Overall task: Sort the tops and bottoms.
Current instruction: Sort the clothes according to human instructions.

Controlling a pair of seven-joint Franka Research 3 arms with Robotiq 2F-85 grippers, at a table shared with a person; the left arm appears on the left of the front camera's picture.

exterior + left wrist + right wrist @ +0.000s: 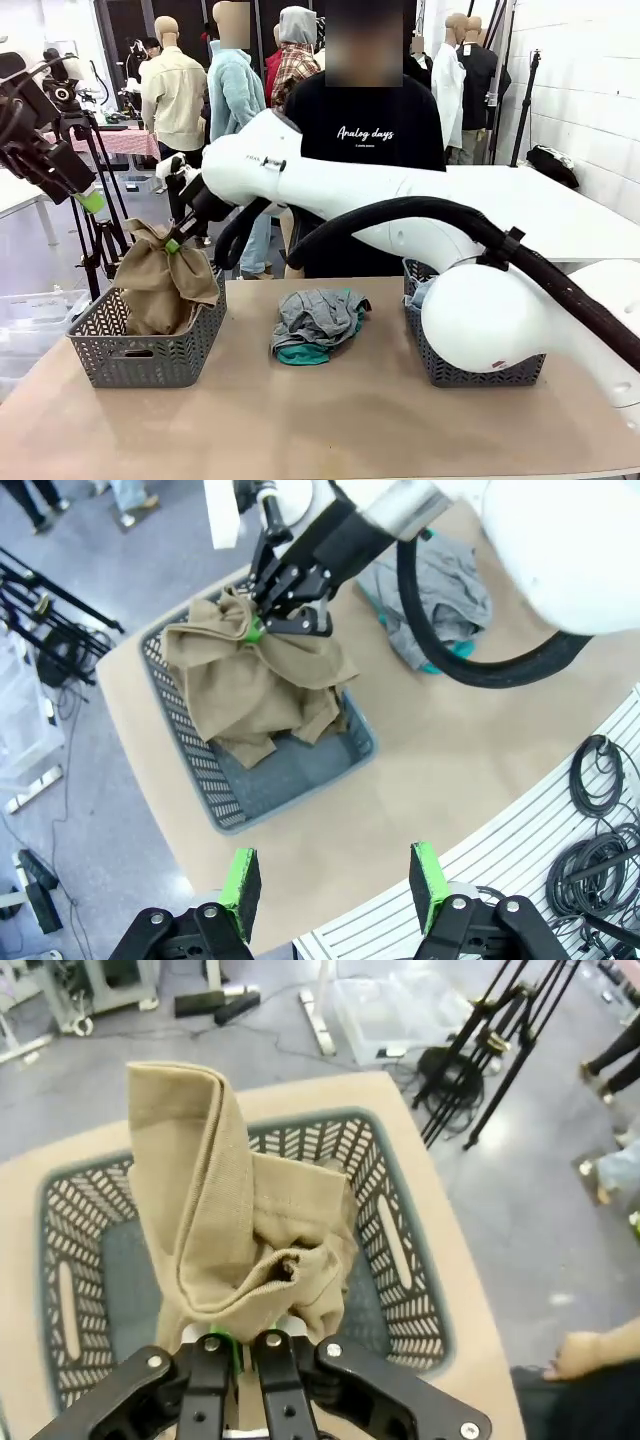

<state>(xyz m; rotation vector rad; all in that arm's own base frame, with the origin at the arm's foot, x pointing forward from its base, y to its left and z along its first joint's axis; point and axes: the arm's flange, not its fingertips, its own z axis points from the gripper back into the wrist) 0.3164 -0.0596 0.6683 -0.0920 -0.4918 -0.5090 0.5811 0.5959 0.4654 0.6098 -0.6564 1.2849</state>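
Nearest the front camera: the bulky white joint of the right arm (490, 320), low over the right side of the table (330, 425) and half hiding the right basket (470, 378). Reaches from there across the middle to the far left corner.

At that corner, the right gripper (174, 244) (262, 630) (245, 1345), jaws clamped shut on a bunched fold of the tan khaki top (160, 285) (260, 690) (230, 1230). Hangs from that pinch, upper folds above the rim, lower folds down inside the left basket (140, 362) (200, 770) (400, 1230), dark grey lattice, close to the table's left edge.

At the middle of the table, between the two baskets and touching neither: the grey top (315, 315) (450, 600) in a crumpled heap, with the teal top (300, 353) (428, 666) under it and showing along the heap's near side.

In the right basket, pale blue denim of the bottoms (421, 291), peeking over its far left corner.

High up, off the table's left edge: the left gripper (88, 200) (335, 875), green-padded jaws spread wide, holding nothing.

At the far edge, behind the arm, a person (365, 135) in a black T-shirt; in the right wrist view, a hand (580, 1355) just off the table beside the left basket.
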